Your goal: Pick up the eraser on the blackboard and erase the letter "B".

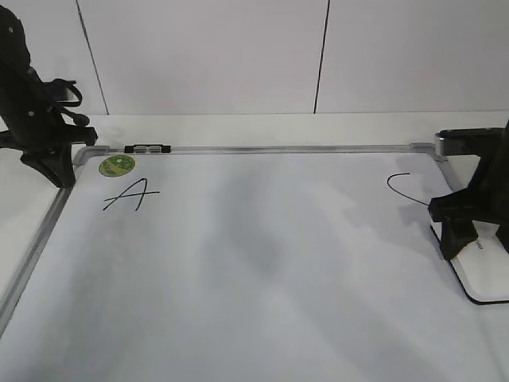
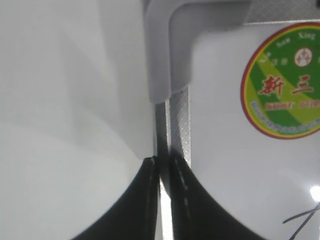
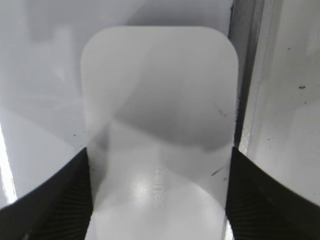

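White wall panels stand behind a pale surface (image 1: pixel 238 123) carrying the large white blackboard with a silver-grey metal frame (image 1: pixel 278 148). The flat white rounded plastic eraser (image 1: pixel 485 274) lies at the board's 3 o'clock edge. The right tool (image 1: pixel 461 231) straddles it, its black fingers (image 3: pixel 55 200) at each long side; the grip is wide open, and firm contact cannot be confirmed. The left tool (image 2: pixel 162 165) is pressed together, parked over the frame at 10 o'clock beside the round green sticker (image 1: pixel 117 165). A slanted "A" (image 1: pixel 131 195) and a curved black stroke (image 1: pixel 402 187) are visible; no clear "B" shows. Best approach: squeeze the eraser squarely, lift level, keep its underside flat.
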